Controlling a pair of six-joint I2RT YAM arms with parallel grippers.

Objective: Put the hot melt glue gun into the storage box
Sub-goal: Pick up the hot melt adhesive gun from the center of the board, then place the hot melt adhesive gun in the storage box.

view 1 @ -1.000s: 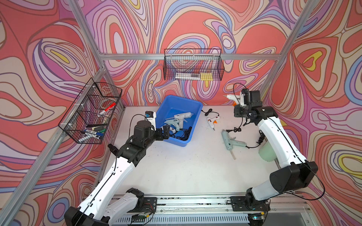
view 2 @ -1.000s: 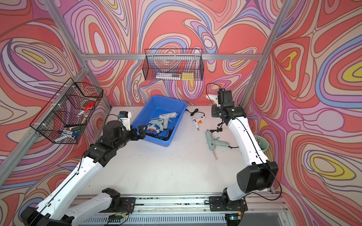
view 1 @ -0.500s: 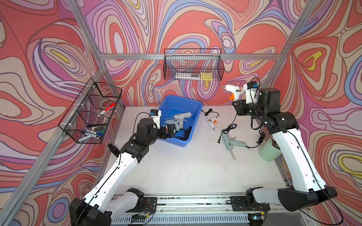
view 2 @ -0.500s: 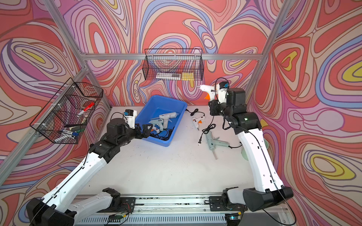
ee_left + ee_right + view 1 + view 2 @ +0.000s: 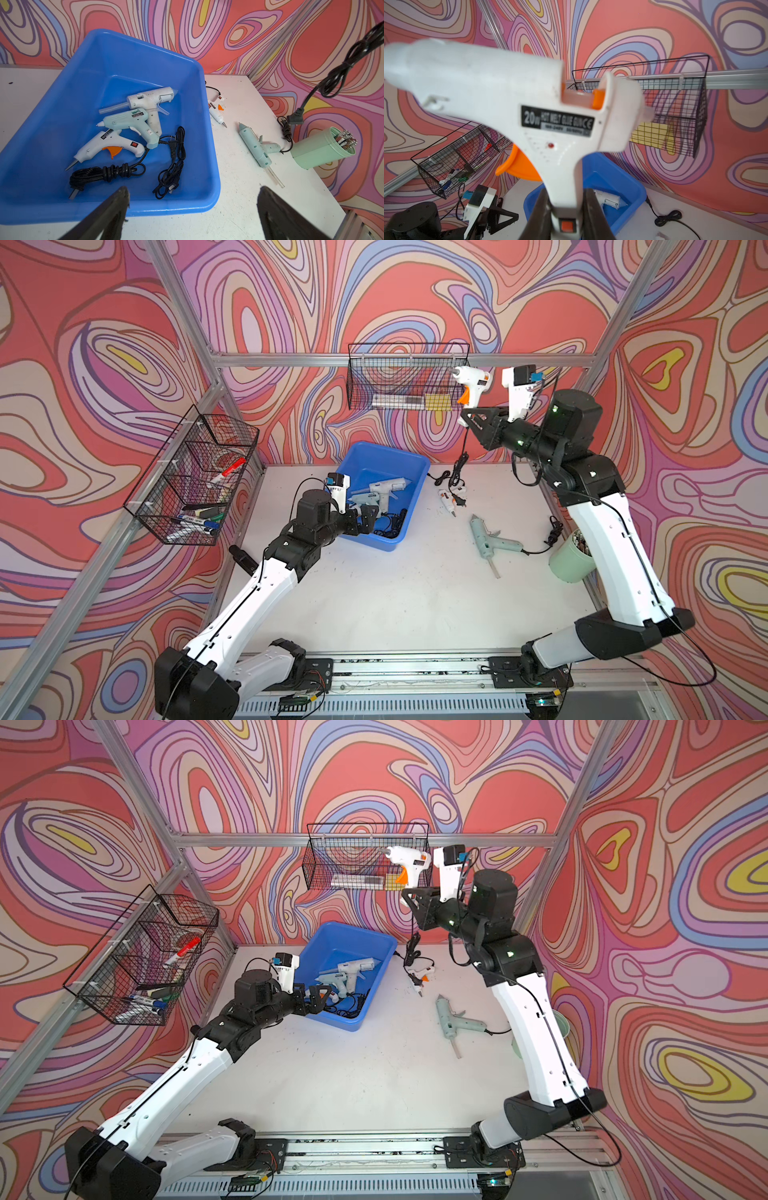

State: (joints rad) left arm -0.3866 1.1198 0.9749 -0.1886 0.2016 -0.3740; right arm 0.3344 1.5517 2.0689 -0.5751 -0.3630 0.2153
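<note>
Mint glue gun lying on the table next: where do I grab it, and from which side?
Probably its handle, from straight above, jaws across it: the mint glue gun lies flat on its side, handle jutting clear toward the cup.

Both top views overlook the table (image 5: 415,605); close wrist views share the storage box (image 5: 124,62).

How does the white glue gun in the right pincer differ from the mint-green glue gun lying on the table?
The white glue gun has an orange trigger; the mint-green glue gun shows no orange. The white one is held aloft, handle down, in the right pincer; the mint-green one lies flat on the table. Both are pistol-shaped and outside the storage box.
</note>
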